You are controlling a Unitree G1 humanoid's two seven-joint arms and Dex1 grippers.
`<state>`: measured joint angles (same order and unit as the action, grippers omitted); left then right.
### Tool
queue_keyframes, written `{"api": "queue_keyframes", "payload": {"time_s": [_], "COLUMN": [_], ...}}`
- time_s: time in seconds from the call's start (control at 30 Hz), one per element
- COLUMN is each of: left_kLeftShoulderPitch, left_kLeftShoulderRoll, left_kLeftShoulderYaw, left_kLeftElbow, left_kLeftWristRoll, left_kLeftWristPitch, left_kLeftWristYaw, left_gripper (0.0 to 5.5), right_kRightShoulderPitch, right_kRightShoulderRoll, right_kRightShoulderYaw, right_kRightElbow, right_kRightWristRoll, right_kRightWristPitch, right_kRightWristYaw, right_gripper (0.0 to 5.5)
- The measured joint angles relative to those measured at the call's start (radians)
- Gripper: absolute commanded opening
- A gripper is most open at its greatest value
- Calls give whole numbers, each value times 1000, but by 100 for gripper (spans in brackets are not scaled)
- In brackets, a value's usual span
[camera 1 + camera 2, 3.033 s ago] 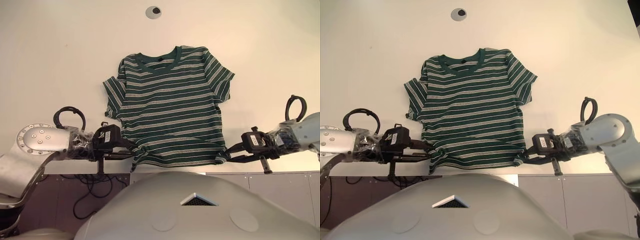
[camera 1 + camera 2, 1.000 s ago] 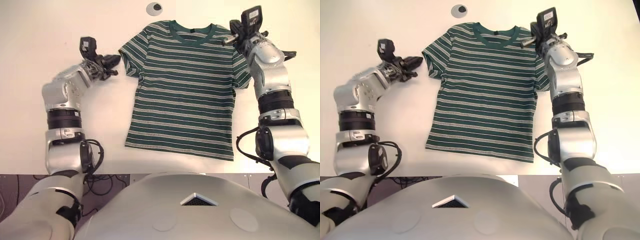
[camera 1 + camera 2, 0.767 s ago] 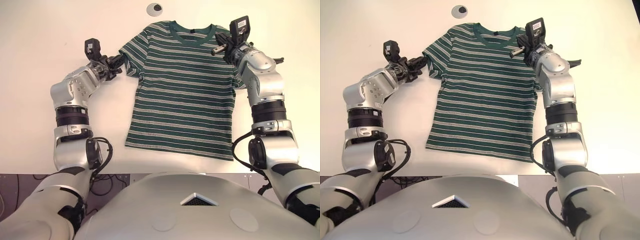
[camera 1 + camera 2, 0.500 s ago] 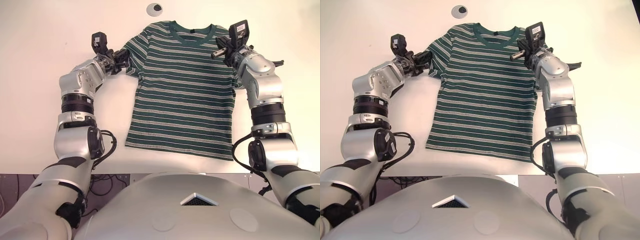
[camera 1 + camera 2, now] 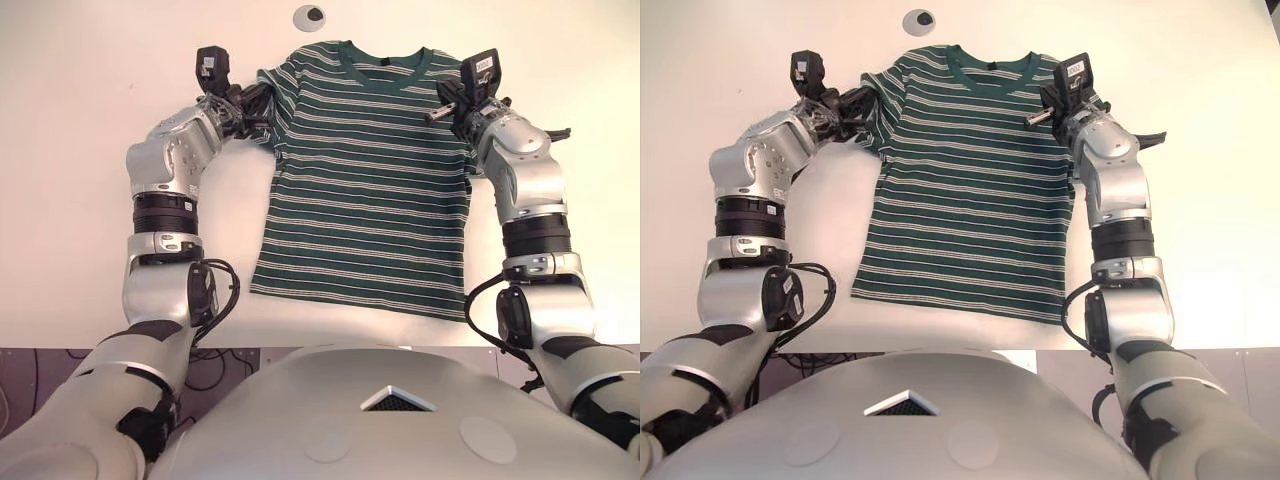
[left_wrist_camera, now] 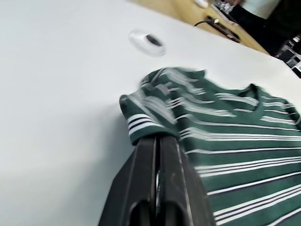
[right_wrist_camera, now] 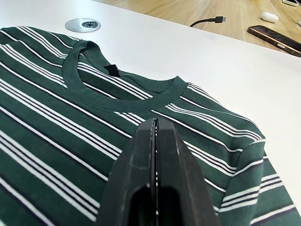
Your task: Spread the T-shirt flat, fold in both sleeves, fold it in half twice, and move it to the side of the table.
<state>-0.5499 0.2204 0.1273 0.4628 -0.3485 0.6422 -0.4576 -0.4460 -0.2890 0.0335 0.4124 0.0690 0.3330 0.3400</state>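
Note:
A dark green T-shirt (image 5: 365, 190) with white stripes lies flat on the white table (image 5: 80, 200), collar at the far side. My left gripper (image 5: 258, 104) is shut on the hem of the shirt's left sleeve (image 6: 141, 123), which is lifted and drawn in toward the chest. My right gripper (image 5: 437, 110) is shut and hovers just over the right shoulder, near the collar (image 7: 117, 99). I see no cloth between its fingers. The right sleeve (image 7: 263, 188) lies out to the side of that gripper.
A round cable grommet (image 5: 309, 17) sits in the table beyond the collar. The table's front edge (image 5: 230, 347) runs just below the shirt's hem. A phone (image 7: 275, 38) and a cable (image 7: 209, 21) lie on a wooden surface past the table.
My left gripper has moved from the shirt's bottom left corner up to the left sleeve's hem. The right gripper has moved from the shirt's bottom right corner up over the right shoulder.

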Motion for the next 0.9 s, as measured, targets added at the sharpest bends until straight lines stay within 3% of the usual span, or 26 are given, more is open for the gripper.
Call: {"api": "queue_keyframes", "payload": {"time_s": [0.2,0.4,0.57,0.73,0.9], "left_kLeftShoulderPitch": [-10,-7,58,116,118], "left_kLeftShoulderRoll": [-81,-146,-140,-95,-50], "left_kLeftShoulderYaw": [-46,-119,-134,-85,-44], "left_kLeftElbow": [-50,-2,-120,-304,-363], "left_kLeftWristRoll": [5,49,58,14,5], "left_kLeftWristPitch": [48,57,-35,-42,-34], "left_kLeftWristYaw": [49,70,22,-6,-1], "left_gripper": [22,98,102,102,102], "right_kRightShoulderPitch": [9,7,25,105,120], "right_kRightShoulderRoll": [-3,-41,-145,-169,-201], "right_kRightShoulderYaw": [-11,-167,-224,-217,-210], "right_kRightElbow": [3,53,18,-6,-2], "right_kRightWristRoll": [-2,53,73,79,80], "right_kRightWristPitch": [18,97,169,239,244], "right_kRightWristYaw": [-22,-91,-52,24,74], "right_gripper": [0,93,172,172,92]}}
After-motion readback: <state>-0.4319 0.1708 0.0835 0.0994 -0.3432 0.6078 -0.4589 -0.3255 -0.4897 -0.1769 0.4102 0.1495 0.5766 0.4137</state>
